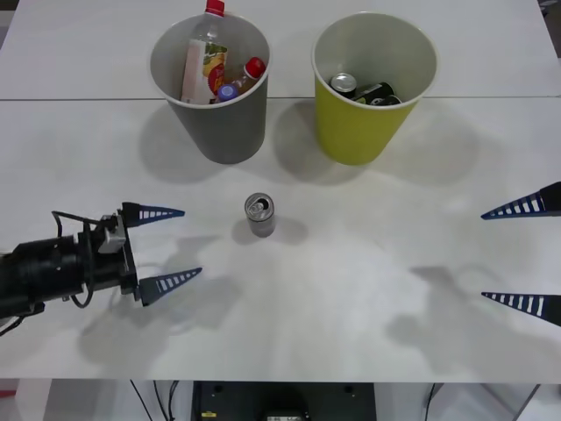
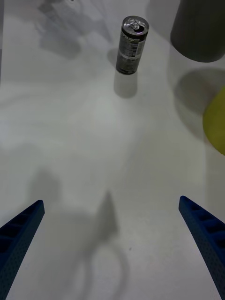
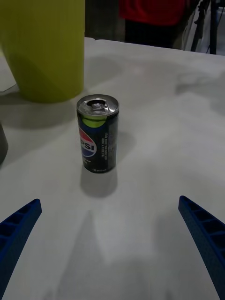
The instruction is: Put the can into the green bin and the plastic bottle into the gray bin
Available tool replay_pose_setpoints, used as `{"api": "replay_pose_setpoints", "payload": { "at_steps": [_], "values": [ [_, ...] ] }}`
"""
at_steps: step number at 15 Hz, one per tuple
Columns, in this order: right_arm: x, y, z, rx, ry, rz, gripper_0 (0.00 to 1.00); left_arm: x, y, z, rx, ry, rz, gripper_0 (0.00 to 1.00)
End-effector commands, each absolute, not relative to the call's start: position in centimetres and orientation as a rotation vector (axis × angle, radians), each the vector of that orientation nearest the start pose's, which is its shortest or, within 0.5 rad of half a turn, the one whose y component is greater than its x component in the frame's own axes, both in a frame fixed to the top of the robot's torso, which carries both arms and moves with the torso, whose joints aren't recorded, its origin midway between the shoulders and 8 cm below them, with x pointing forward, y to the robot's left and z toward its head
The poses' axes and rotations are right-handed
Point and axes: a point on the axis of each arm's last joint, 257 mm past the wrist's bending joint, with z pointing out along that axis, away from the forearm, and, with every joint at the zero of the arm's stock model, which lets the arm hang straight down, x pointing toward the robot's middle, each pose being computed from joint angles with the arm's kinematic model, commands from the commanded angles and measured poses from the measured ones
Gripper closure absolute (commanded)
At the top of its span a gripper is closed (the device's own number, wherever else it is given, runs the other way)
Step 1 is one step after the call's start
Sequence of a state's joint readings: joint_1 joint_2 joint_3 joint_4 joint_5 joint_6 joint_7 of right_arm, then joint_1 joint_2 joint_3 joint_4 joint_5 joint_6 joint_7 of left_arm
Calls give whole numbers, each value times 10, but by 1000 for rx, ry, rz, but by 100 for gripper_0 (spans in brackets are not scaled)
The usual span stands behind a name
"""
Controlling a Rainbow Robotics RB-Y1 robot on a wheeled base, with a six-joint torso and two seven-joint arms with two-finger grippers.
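Left gripper (image 1: 171, 247) spread wide, level with the can (image 1: 259, 215), upright on the table (image 1: 351, 289) just ahead. Right gripper (image 1: 524, 254) spread too, waiting aside. Approach step: next, close around can, lift toward the green bin (image 1: 361, 127) beyond, beside the gray bin (image 1: 223, 123).

White table top (image 1: 368, 289) spans front view, matte, faintly mottled. Thin dark seam (image 1: 491, 97) runs side to side across far part, marking joint between two panels. Light from overhead: soft grey shadows (image 1: 438, 307) on surface. Below near table edge, dark box (image 1: 285, 402) with cables (image 1: 145, 395) hanging beside it. In left wrist view, beyond far table edge, dim room: dark tripod legs (image 3: 206, 18), red cloth (image 3: 154, 10) above dark shape.
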State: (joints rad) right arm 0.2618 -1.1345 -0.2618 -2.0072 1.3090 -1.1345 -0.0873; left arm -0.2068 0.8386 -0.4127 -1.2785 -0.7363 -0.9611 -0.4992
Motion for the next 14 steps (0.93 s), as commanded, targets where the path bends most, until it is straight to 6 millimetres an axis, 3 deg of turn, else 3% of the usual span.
{"api": "replay_pose_setpoints", "payload": {
  "at_steps": [1,14],
  "values": [
    [341,-286,-167,-1634,1596,209,0,441,174,-262,1132,1410,-602,0],
    [341,-286,-167,-1634,1596,209,0,466,109,-267,1018,1361,-595,0]
  ]
}}
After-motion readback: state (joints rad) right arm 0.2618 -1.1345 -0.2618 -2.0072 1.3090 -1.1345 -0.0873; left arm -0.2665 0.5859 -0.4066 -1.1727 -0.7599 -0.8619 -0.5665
